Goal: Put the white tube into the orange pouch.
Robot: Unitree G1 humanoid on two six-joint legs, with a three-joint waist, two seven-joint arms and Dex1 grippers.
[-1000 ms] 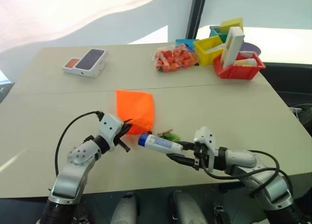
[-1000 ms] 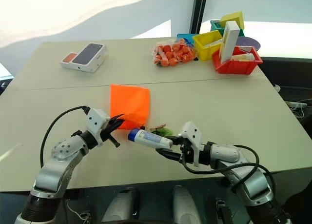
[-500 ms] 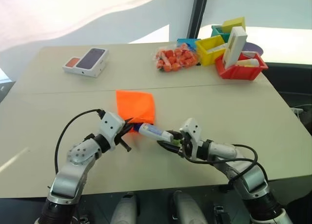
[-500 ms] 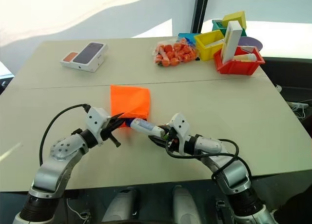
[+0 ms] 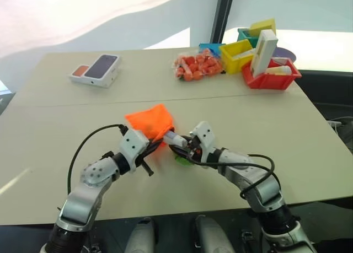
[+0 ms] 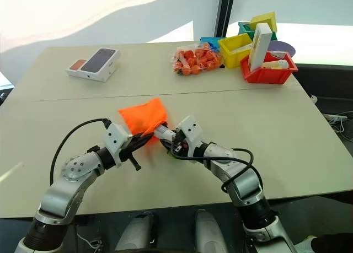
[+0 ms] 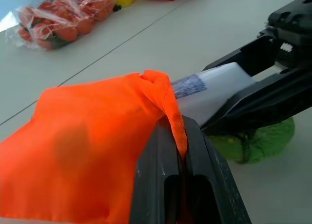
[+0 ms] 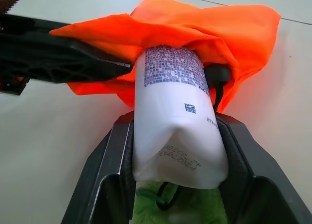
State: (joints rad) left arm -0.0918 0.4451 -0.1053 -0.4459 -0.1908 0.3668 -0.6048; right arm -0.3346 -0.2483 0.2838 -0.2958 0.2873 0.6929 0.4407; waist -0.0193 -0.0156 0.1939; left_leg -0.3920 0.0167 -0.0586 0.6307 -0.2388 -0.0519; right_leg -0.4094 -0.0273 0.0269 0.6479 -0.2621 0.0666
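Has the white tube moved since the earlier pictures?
Yes. The white tube, once short of the orange pouch, has gone left and farther up the table; its capped end is now inside the pouch's mouth.

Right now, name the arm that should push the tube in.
Right. The right gripper holds the white tube, its capped end already inside the orange pouch. The left gripper is shut on the pouch's rim.

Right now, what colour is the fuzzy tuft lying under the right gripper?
Green tuft, clearest in the left wrist view.
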